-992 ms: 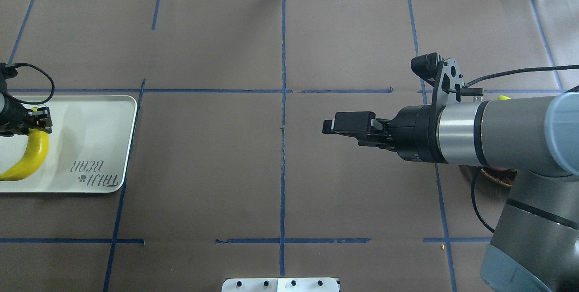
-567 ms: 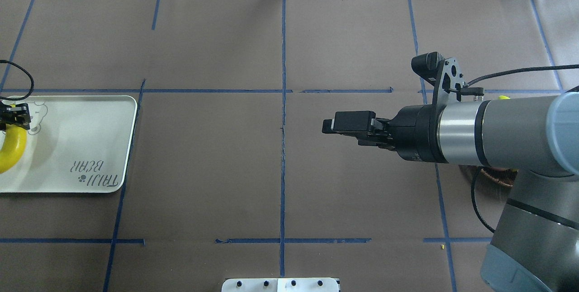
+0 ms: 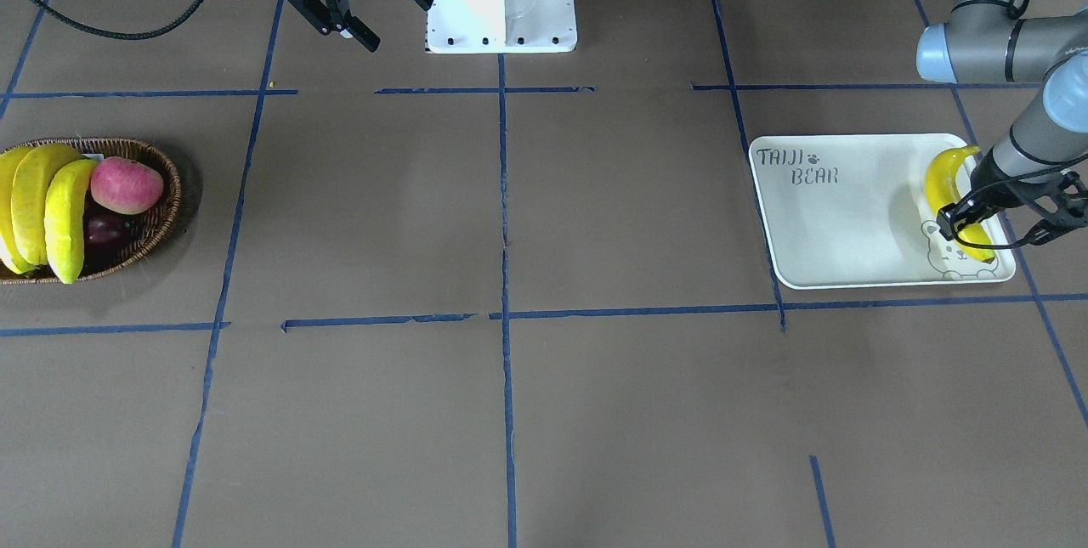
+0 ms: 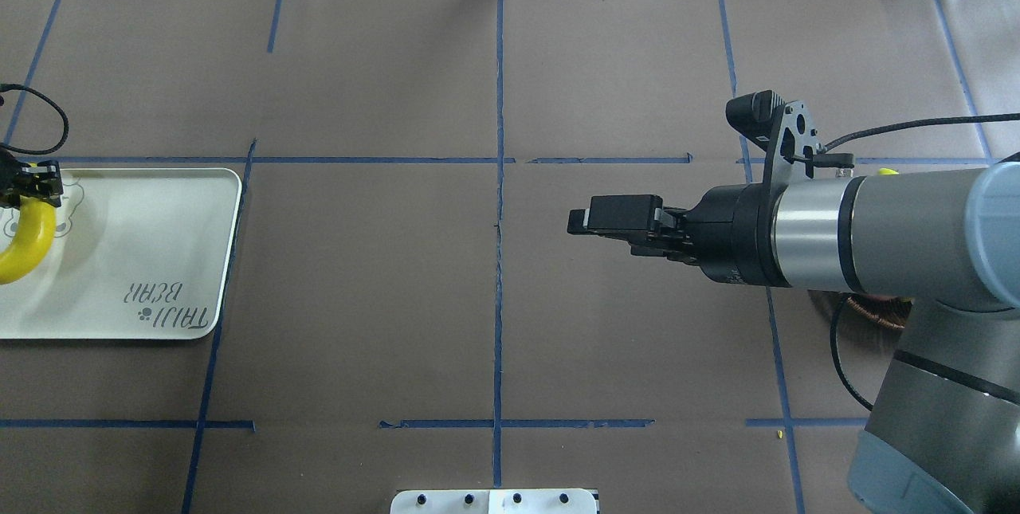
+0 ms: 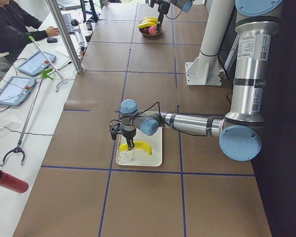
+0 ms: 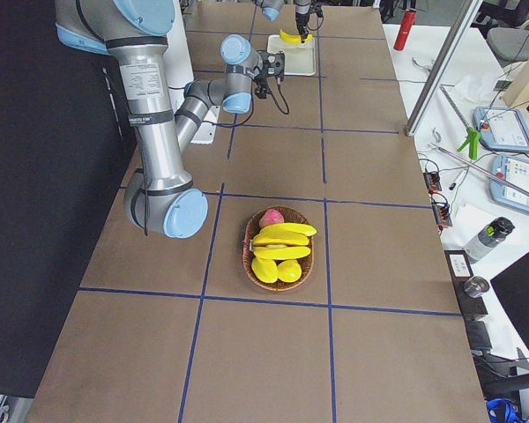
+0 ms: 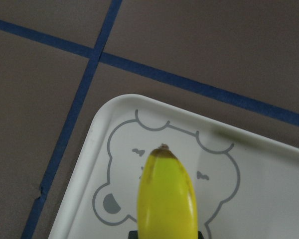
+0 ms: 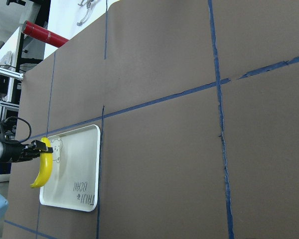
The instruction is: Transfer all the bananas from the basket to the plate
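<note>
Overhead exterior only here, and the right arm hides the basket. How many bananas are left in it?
Observer: Three bananas lie in the basket, beside an apple.
Operator: Is the right gripper open? I see it side-on.
Observer: Yes, the right gripper is open and empty.
Operator: And the left one, cut off at my edge?
Observer: The left gripper is shut on a banana over the bear-face corner of the plate.

We see a brown-papered table [image 4: 358,299] gridded with blue tape [image 4: 499,100]; beside it stands a white desk [image 5: 19,118] with tablets [image 5: 37,62] and a red cylinder [image 5: 9,181], where a person [image 5: 10,27] sits.
</note>
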